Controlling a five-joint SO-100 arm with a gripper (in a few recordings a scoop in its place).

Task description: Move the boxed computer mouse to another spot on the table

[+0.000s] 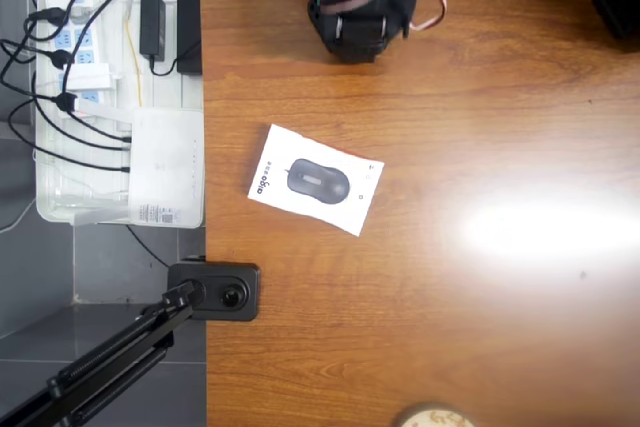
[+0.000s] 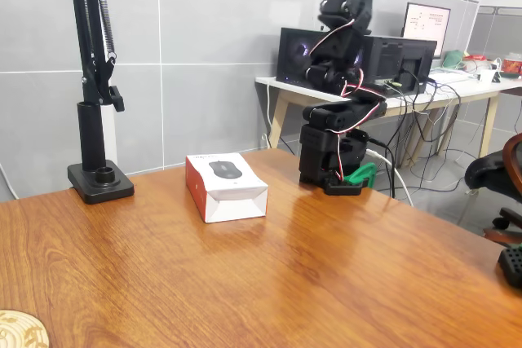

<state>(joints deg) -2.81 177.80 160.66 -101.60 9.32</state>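
The boxed computer mouse (image 1: 315,179) is seen lying flat on the worktop (image 1: 480,327), well apart from the folded arm; the tool's opening cannot be told.

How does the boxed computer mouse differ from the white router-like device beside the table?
The boxed computer mouse lies on the wooden table, skewed to its edges; the router-like device sits in the white tray, squared to it. The box pictures a dark mouse and has a red-orange side in the fixed view; the device is plain with a small label. Cables run toward the device, none to the box. Both are white and rectangular.
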